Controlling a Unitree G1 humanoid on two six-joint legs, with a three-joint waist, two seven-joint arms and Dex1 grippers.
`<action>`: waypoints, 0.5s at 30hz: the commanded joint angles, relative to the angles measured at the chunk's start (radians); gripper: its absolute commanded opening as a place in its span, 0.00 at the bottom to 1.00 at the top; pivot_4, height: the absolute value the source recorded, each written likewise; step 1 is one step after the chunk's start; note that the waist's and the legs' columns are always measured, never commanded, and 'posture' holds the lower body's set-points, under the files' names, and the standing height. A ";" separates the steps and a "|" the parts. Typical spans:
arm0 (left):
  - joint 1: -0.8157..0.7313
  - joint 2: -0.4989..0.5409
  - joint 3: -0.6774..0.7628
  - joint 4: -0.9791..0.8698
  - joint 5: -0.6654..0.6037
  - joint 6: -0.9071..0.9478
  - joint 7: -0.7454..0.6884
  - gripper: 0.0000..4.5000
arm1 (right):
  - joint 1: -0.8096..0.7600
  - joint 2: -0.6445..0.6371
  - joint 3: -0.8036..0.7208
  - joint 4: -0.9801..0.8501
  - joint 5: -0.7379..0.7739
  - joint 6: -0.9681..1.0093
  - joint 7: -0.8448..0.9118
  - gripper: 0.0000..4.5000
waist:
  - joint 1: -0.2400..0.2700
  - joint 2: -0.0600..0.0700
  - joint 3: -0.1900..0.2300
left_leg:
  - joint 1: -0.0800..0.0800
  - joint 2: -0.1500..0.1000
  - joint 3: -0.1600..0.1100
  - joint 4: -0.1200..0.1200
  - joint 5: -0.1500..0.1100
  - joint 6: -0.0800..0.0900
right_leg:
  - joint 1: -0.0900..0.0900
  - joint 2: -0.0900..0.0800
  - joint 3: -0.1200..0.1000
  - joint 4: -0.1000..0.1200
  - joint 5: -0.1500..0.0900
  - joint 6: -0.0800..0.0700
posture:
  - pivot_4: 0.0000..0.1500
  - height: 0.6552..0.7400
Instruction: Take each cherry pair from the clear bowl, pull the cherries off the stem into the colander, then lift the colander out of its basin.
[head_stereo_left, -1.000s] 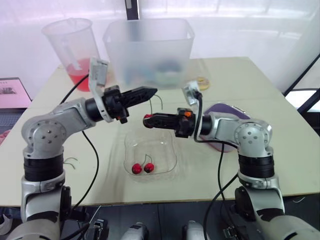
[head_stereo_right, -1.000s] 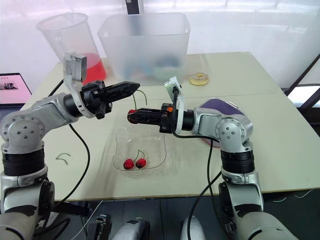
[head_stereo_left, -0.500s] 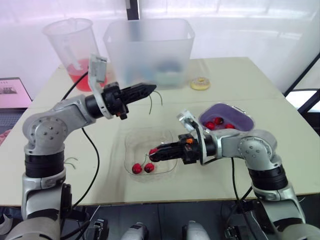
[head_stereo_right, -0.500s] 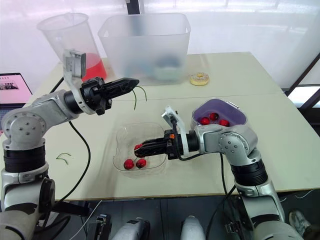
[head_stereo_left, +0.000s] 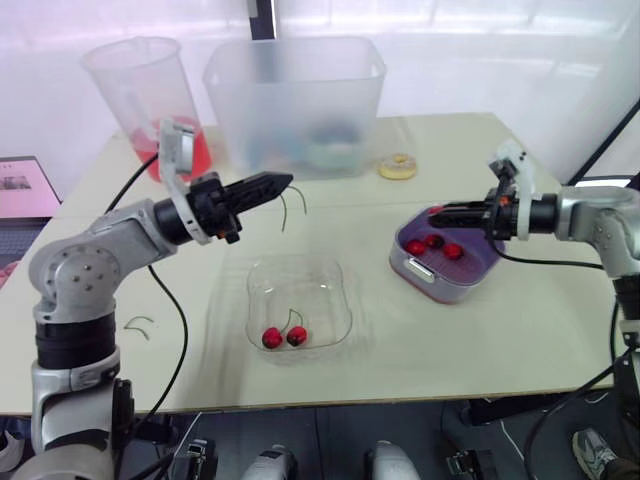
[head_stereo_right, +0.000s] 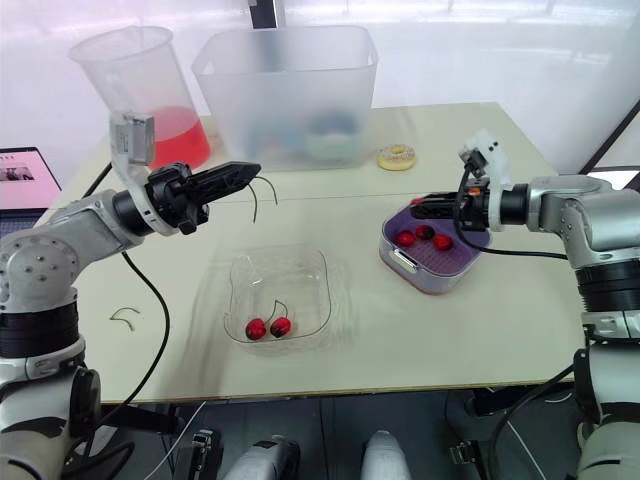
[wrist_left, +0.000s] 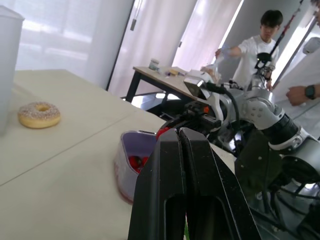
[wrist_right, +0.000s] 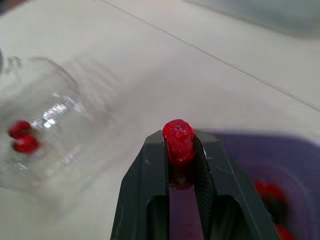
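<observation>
The clear bowl (head_stereo_left: 318, 283) sits mid-table with one cherry pair (head_stereo_left: 284, 337) in it, joined by a stem. My left gripper (head_stereo_left: 283, 183) hangs above and behind the bowl, shut on a bare green stem (head_stereo_left: 288, 207) that dangles from its tips. My right gripper (head_stereo_left: 437, 211) is at the far edge of the purple colander (head_stereo_left: 452, 283), just above its rim. It is shut on a single red cherry (wrist_right: 177, 136). Three loose cherries (head_stereo_left: 433, 245) lie inside the colander.
A large translucent tub (head_stereo_left: 295, 100) and a pitcher of red liquid (head_stereo_left: 150, 95) stand at the back. A doughnut (head_stereo_left: 398, 166) lies behind the colander. A loose stem (head_stereo_left: 138, 325) lies on the table at the left. People stand beyond the table in the left wrist view.
My right gripper dipped from beside the left gripper towards the bowl, then swung right to the colander, holding a cherry throughout. My left gripper kept the stem and drifted slightly left.
</observation>
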 joint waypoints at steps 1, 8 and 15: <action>0.005 0.015 0.039 -0.041 -0.008 -0.024 0.008 0.00 | -0.046 0.005 0.034 0.078 -0.098 -0.084 0.055 0.04 | 0.001 0.000 0.000 | 0.000 0.000 0.000 0.000 0.000 0.000 | 0.000 0.000 0.000 0.000 0.000 0.000 | 1.00 1.00; 0.020 0.015 0.039 -0.055 -0.008 -0.032 0.020 0.00 | -0.053 0.032 0.067 0.141 -0.196 -0.134 0.117 0.65 | 0.004 0.000 0.000 | 0.000 -0.001 -0.001 0.000 0.000 0.000 | 0.000 0.000 0.000 0.000 0.000 0.000 | 1.00 1.00; 0.034 0.028 0.048 -0.060 -0.014 -0.027 0.026 0.00 | -0.107 0.033 -0.003 0.164 -0.189 -0.170 0.167 0.99 | 0.004 0.000 0.000 | 0.000 -0.001 -0.001 0.000 0.000 0.000 | 0.000 0.000 0.000 0.000 0.000 0.000 | 1.00 1.00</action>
